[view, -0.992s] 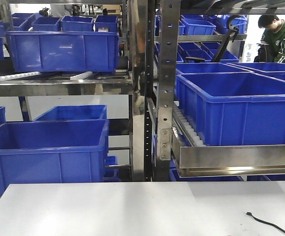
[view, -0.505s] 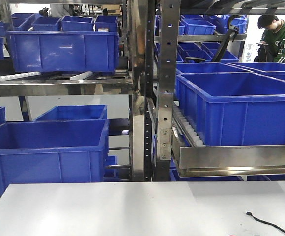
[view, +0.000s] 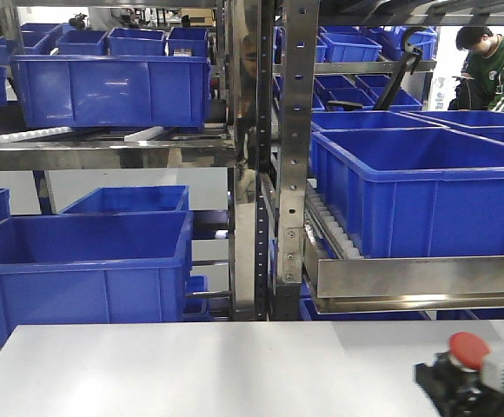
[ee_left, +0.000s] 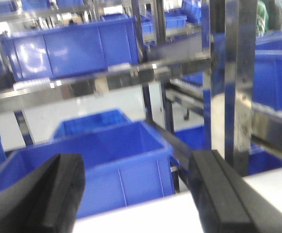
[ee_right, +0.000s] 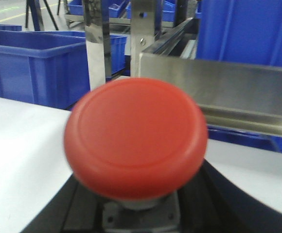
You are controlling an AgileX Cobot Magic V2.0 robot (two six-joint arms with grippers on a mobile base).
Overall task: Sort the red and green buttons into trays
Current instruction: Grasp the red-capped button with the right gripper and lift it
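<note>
The red button [view: 467,349] sits low at the right of the front view, cap up, over the near right part of the white desk [view: 191,365]. In the right wrist view its round cap [ee_right: 136,138] fills the middle of the frame, with a grey base just showing beneath it. The right fingers [ee_right: 238,204] are dark and stand on either side of that base, closed in on it and holding it. The cap hides the exact contact. Whether the base touches the desk cannot be told.

Behind the button a steel shelf rail [view: 408,278] runs across, jutting toward the desk just above its far edge. A large blue crate [view: 426,187] rests on rollers above the rail. A perforated steel upright [view: 291,156] stands left of the rail, at the middle of the rack. Further left, another blue crate [view: 78,269] sits low behind the desk's far edge, and one more [view: 109,87] sits on the shelf above. A person in a green top [view: 491,56] is far back on the right.

Left of the button the desk surface lies bare across to its left edge.

The left fingers [ee_left: 219,194] are spread wide with nothing between them, facing the rack over the desk's far edge.
</note>
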